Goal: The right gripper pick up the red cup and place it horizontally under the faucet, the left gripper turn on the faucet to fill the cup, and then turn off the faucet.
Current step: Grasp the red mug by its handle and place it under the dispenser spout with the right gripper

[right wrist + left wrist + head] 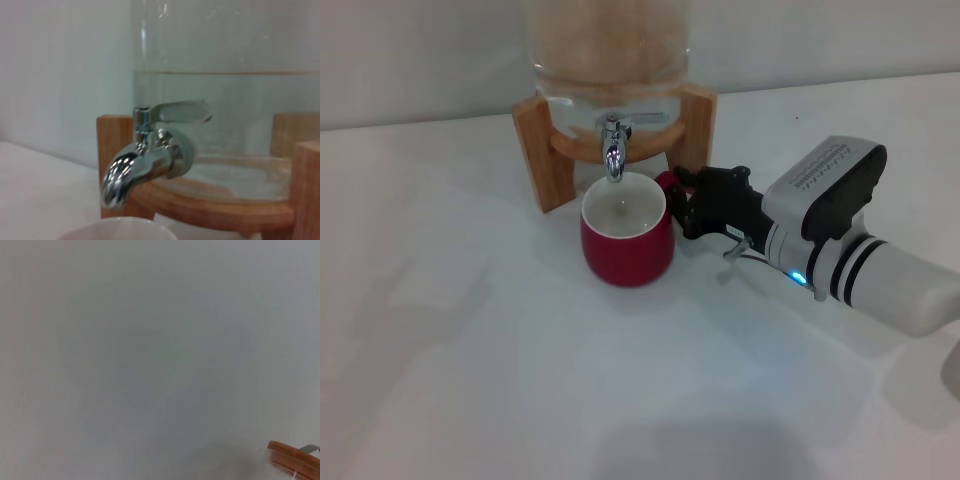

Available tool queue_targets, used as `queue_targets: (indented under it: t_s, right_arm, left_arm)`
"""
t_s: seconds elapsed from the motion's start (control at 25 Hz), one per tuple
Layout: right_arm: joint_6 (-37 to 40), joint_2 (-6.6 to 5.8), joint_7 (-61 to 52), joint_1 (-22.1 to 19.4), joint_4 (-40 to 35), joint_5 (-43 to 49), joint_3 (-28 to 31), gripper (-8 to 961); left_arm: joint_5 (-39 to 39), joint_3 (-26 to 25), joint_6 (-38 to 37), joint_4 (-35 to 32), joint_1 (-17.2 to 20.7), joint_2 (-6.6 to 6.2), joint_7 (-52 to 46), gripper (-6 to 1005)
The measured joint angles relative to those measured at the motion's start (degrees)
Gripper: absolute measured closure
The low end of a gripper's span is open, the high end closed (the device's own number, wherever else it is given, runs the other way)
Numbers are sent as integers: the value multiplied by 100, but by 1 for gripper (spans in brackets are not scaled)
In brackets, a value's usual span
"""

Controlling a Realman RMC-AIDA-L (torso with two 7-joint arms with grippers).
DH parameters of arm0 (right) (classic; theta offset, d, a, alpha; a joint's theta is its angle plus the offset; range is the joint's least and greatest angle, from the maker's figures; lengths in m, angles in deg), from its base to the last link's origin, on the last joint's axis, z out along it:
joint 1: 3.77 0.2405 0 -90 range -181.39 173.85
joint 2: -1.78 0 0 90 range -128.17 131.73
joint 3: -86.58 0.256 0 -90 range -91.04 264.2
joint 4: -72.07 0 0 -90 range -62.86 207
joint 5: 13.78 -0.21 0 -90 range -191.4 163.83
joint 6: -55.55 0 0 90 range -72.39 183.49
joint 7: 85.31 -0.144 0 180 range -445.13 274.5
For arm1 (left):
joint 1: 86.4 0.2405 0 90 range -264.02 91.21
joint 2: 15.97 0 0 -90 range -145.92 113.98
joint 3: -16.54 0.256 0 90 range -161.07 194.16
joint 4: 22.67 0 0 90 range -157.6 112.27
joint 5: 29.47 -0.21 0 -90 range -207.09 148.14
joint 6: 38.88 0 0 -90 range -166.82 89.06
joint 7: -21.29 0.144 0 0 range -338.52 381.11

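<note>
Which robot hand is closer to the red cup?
The right one. The right gripper sits at the red cup, on its handle side, under the faucet. The left gripper is not in the head view at all; its wrist camera sees mostly bare wall.

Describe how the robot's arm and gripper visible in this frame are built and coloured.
Only one arm shows, in the head view: the right gripper is a black two-fingered claw on a black block. Behind it sits a boxy wrist module with a light grey face and black back. The thick cylindrical forearm is white with black bands, a small blue light and a thin cable loop near the wrist. The left gripper is out of view.
</note>
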Motion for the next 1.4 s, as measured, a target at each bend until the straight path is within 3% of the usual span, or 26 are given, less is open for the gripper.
queue_targets:
  t_s: [1.4]
  right_arm:
    - [-49,-28,-51,-135,-11,379,165,745]
  left_arm:
    - [8,1,102,0,48,10,-9,125]
